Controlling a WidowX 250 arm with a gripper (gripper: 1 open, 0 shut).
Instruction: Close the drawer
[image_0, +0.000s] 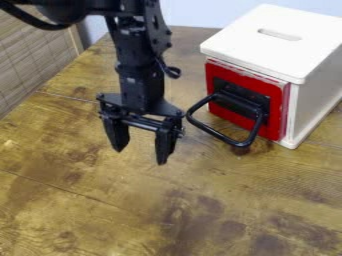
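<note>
Wooden tabletop (80, 205); open jaws (142, 143) near drawer (243, 98).

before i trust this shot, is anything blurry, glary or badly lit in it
In the camera view, the white cabinet top is bright, its detail washed out; the black loop handle reads as dark with little texture; the gripper is dark too, fine parts soft at this small size; lighting otherwise looks even.

even bright light, soft low-resolution blur
</note>
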